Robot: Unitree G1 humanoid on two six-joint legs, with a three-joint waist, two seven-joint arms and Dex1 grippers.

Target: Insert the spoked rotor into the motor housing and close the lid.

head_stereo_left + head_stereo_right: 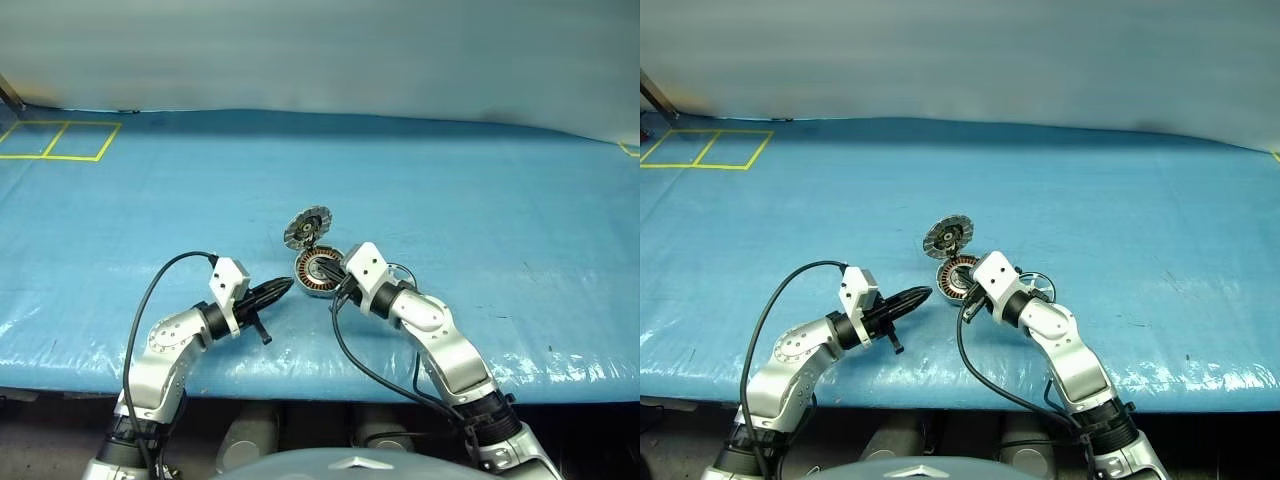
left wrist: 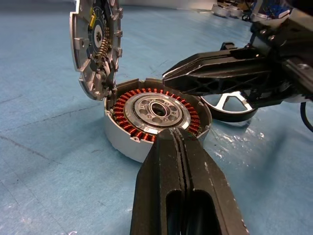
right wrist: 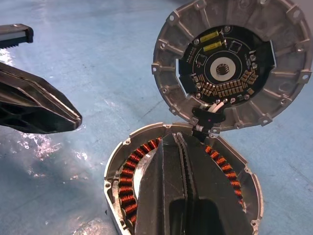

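The motor housing lies on the blue sheet with its copper windings exposed. Its lid stands open and upright on the hinge at the far rim, inner face showing. The spoked rotor lies flat on the sheet just right of the housing, behind my right gripper. That right gripper is shut with nothing in it, its tip over the housing's open top. Just left of the housing, my left gripper is also shut and empty, pointing at the near rim.
Yellow tape squares mark the sheet at the far left. The table's front edge runs just below both arms. A black cable loops off the left wrist.
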